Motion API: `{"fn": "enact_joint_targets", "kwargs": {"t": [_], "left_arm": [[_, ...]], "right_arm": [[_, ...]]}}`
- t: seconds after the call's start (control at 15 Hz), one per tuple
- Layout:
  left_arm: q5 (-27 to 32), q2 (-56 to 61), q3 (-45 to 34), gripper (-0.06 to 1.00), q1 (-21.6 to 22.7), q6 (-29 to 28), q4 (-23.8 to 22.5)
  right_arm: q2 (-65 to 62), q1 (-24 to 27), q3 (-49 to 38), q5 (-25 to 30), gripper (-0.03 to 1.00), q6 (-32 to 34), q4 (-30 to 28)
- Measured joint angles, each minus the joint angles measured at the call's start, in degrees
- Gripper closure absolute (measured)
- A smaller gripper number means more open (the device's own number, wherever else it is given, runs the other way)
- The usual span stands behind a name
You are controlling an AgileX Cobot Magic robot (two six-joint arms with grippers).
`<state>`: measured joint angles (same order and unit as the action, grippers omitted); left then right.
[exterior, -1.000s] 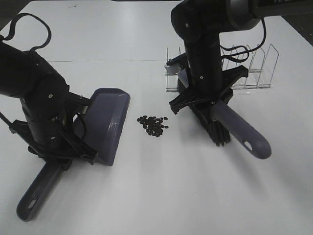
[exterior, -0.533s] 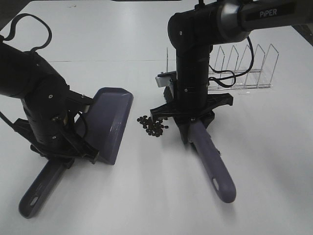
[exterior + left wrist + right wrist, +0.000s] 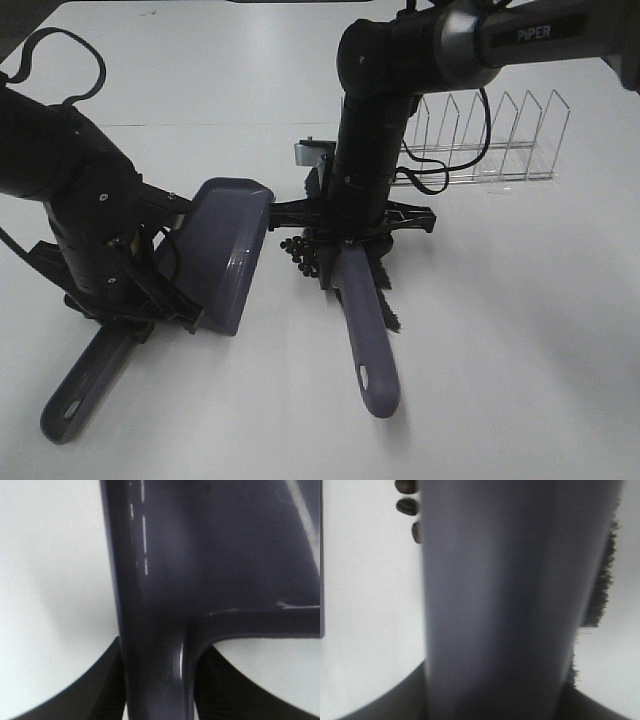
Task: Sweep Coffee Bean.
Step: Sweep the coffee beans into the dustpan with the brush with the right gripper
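The coffee beans (image 3: pixel 300 252) lie in a small dark heap on the white table, partly hidden behind my right arm; a few also show in the right wrist view (image 3: pixel 406 505). My left gripper (image 3: pixel 125 315) is shut on the handle of the purple-grey dustpan (image 3: pixel 228 250), whose mouth faces the beans from the left; the handle also shows in the left wrist view (image 3: pixel 155 630). My right gripper (image 3: pixel 350 250) is shut on the purple-grey brush handle (image 3: pixel 366 335), right at the beans' right side. The black bristles (image 3: pixel 386 295) point right; the handle fills the right wrist view (image 3: pixel 505 605).
A clear wire rack (image 3: pixel 490 140) stands behind the right arm at the back right. A small grey piece (image 3: pixel 308 152) sits on my right arm's wrist. The white table (image 3: pixel 520 350) extends to the front and right.
My right arm has carried the brush left to the bean heap, and its handle has swung from pointing front-right to straight at the front. The dustpan has edged slightly right.
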<state>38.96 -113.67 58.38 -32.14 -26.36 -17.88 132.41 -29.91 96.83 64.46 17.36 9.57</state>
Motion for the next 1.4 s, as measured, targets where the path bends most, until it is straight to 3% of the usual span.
{"fn": "enact_joint_targets", "kwargs": {"t": [0.2,0.47,0.67,1.2,1.4], "left_arm": [[0.06,0.00,0.00,0.60,0.00,0.46,0.00],[0.34,0.00,0.00,0.60,0.00,0.46,0.11],[0.80,0.00,0.00,0.60,0.06,0.46,0.74],[0.92,0.00,0.00,0.60,0.11,0.69,1.55],[0.86,0.00,0.00,0.60,0.11,0.69,1.60]], "right_arm": [[3.95,-1.09,6.70,1.83,0.67,-0.40,5.27],[5.84,-1.15,8.88,-2.29,0.67,-3.67,18.74],[6.25,-1.15,9.05,-3.90,0.67,-6.36,24.12],[6.25,-1.15,13.92,-0.52,0.67,-9.45,26.93],[6.25,-1.15,16.33,3.55,0.67,-9.28,22.98]]}}
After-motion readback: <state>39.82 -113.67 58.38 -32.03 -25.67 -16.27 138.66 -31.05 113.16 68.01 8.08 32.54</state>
